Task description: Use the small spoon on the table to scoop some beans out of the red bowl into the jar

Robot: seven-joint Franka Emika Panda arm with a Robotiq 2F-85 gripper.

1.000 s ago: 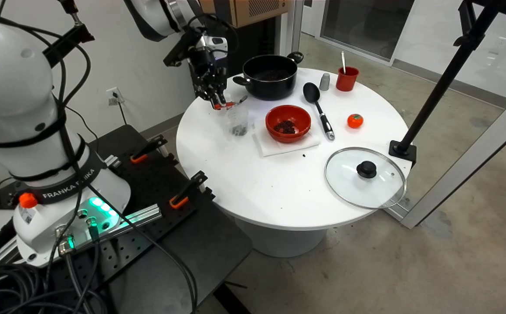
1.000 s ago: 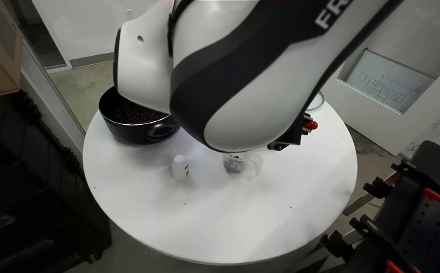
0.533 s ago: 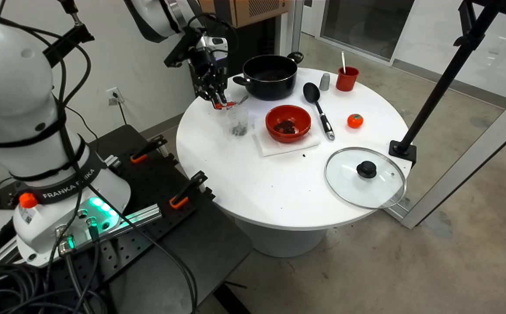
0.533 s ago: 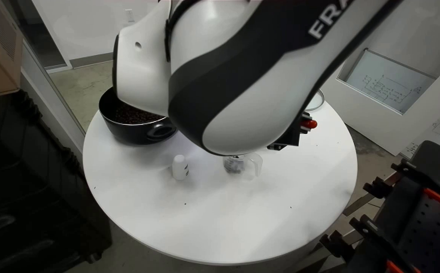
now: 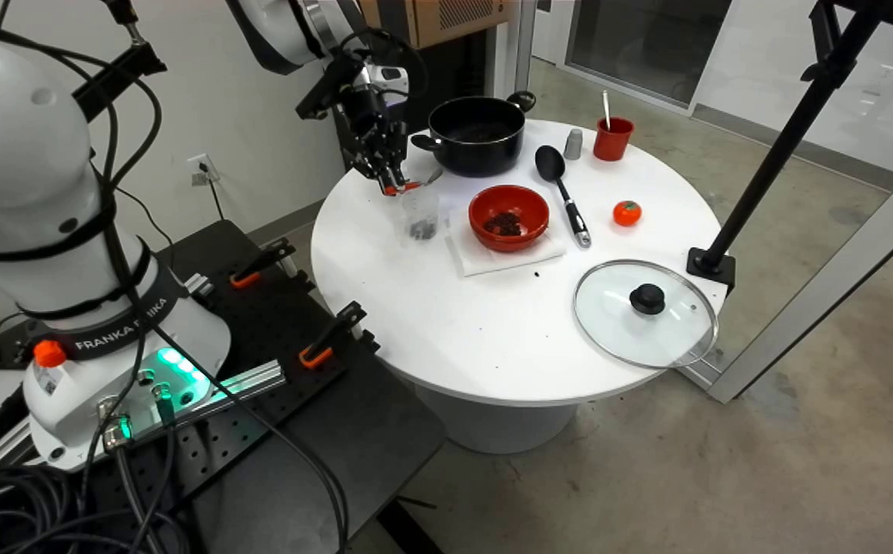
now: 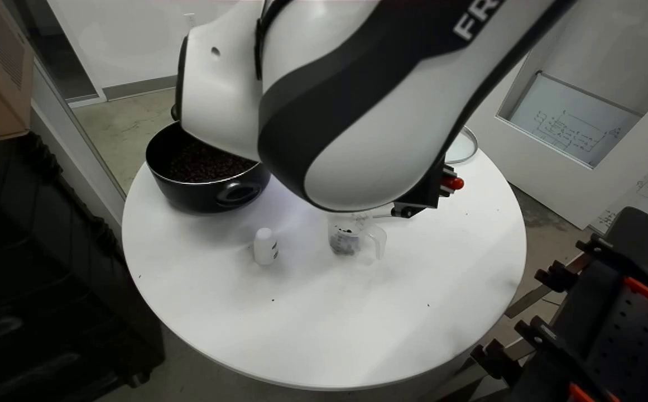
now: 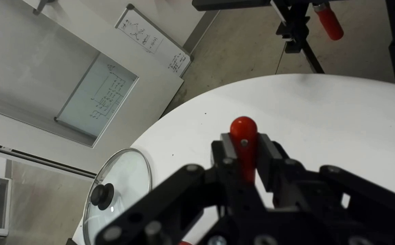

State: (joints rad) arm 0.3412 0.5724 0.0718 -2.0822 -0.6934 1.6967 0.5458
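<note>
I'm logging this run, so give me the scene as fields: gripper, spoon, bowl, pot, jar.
gripper: shut on the small spoon, by the handle
spoon head: near the mouth of the jar; load unclear
red bowl: on a white napkin, some beans inside
black pot: beans inside
jar: on the table, beans at the bottom

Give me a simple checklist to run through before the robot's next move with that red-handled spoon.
1. Spoon held: ok, gripper shut on it in the wrist view.
2. Jar upright: ok.
3. Beans in the bowl: ok, a small dark heap.
4. Spoon clear of the jar: cannot tell; they look close together.
5. Spoon empty: cannot tell, too small to see.
6. Table clean: not ok, a dark speck lies near the bowl.
</note>
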